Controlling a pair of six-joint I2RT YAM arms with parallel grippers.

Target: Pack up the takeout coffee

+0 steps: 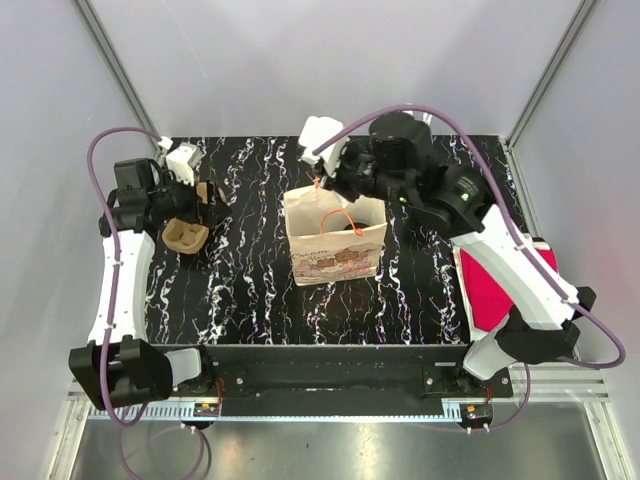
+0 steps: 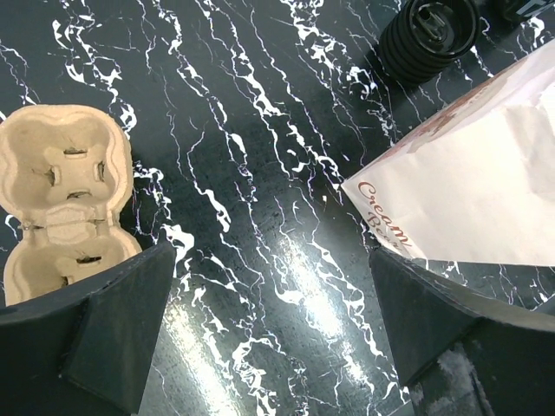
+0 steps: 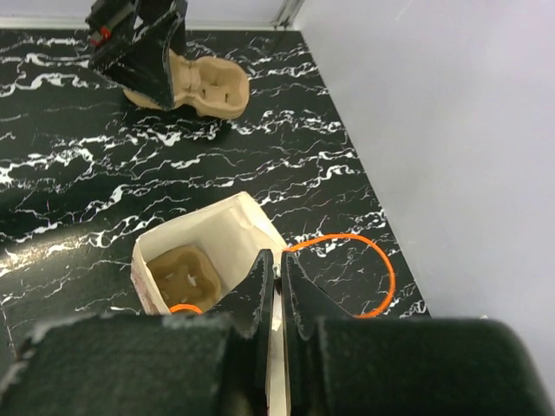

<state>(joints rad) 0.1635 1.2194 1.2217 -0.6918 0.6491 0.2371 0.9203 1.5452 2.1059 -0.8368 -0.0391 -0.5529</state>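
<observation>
Partly done: one carrier [image 3: 184, 276] already inside bag [image 1: 335, 240]. Right hand [image 3: 279, 276] pinched closed on bag rim. Left hand [image 2: 273, 290] wide open, empty, near second carrier [image 2: 61, 173], left of bag on worktop [image 1: 250, 290]. Second carrier unpacked.

Black white-veined marble table [image 1: 250, 300] between plain grey walls [image 1: 300, 60].

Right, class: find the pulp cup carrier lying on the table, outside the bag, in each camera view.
Top external: cup carrier on the left side, left of the paper bag.
Left wrist: far left edge.
Right wrist: near the top, left of centre.
Shared landmark: the paper bag, also at and.
</observation>
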